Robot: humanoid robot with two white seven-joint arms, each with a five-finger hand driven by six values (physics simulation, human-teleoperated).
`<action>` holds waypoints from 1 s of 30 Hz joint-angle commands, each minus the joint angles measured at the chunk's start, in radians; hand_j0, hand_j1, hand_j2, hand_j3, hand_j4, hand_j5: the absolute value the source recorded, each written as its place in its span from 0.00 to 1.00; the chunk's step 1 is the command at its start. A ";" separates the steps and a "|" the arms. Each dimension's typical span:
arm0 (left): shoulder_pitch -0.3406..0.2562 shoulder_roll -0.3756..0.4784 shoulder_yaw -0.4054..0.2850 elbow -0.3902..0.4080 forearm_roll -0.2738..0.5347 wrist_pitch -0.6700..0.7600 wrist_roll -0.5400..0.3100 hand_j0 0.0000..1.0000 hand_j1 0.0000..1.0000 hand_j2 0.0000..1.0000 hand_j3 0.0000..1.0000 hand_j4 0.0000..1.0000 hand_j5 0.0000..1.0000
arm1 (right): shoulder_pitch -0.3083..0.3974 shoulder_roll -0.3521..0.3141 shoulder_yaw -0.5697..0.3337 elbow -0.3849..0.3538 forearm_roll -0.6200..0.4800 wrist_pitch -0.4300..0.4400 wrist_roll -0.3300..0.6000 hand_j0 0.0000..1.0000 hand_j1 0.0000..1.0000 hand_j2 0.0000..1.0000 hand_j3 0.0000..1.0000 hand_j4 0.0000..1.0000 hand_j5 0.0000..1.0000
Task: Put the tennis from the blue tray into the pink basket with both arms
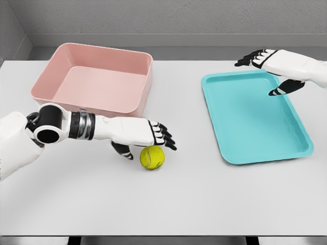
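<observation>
1. The tennis ball (152, 157), a fuzzy yellow-green sphere with a pale seam, lies on the bare white table (179, 204), left of the middle and nearer the front edge than the back. It is in neither container.
2. The left hand (148, 135) hovers just above and left of the ball, palm down. Its black-tipped fingers (166, 138) reach forward slightly apart over the ball's top and the thumb hangs down beside it; whether they touch it cannot be told, and nothing is gripped.
3. The pink basket (140, 92), a smooth, deep rectangular tub with rounded corners, sits toward the back left corner, just behind the left forearm.
4. The blue tray (255, 153), shallow, glossy turquoise with a raised rim, lies on the right side, well apart from the ball.
5. The right hand (276, 69) hangs over the tray's back right corner, fingers loosely apart, holding nothing.
</observation>
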State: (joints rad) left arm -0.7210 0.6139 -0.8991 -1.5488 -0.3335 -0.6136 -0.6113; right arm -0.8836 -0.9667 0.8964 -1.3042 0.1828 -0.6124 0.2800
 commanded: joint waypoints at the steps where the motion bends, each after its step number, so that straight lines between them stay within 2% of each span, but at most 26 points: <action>1: 0.002 -0.022 -0.003 0.024 -0.018 0.003 0.000 1.00 1.00 1.00 1.00 1.00 1.00 | 0.002 -0.003 -0.002 0.000 -0.006 0.002 -0.002 1.00 1.00 1.00 1.00 1.00 1.00; 30: 0.044 -0.013 -0.006 0.015 -0.035 0.003 0.000 1.00 1.00 1.00 1.00 1.00 1.00 | 0.008 -0.006 -0.005 -0.001 -0.006 0.002 -0.007 1.00 1.00 1.00 1.00 1.00 1.00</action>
State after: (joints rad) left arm -0.6765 0.6009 -0.9055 -1.5342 -0.3709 -0.6134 -0.6114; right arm -0.8744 -0.9715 0.8928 -1.3049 0.1829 -0.6124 0.2735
